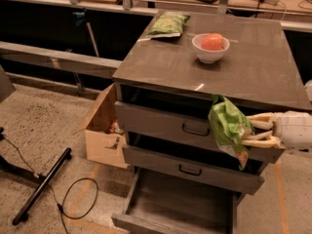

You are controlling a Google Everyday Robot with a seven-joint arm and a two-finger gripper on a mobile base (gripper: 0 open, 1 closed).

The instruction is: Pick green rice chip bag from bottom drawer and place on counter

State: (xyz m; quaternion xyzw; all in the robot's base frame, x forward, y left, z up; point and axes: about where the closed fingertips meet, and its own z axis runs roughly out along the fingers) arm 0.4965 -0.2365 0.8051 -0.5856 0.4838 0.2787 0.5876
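My gripper [249, 129] reaches in from the right edge and is shut on the green rice chip bag [228, 126]. The bright green crinkly bag hangs in front of the top drawer [161, 121], just below the counter's front edge. The bottom drawer [180, 206] stands pulled open below, its grey floor bare. The counter [253, 62] is the grey-brown slab on top of the cabinet.
A white bowl [210, 48] with an orange-red fruit and a paler olive-green bag [168, 24] lie on the counter. An open cardboard box [103, 126] stands left of the cabinet. A black stand and cable [46, 191] lie on the floor at left. Wooden tables stand behind.
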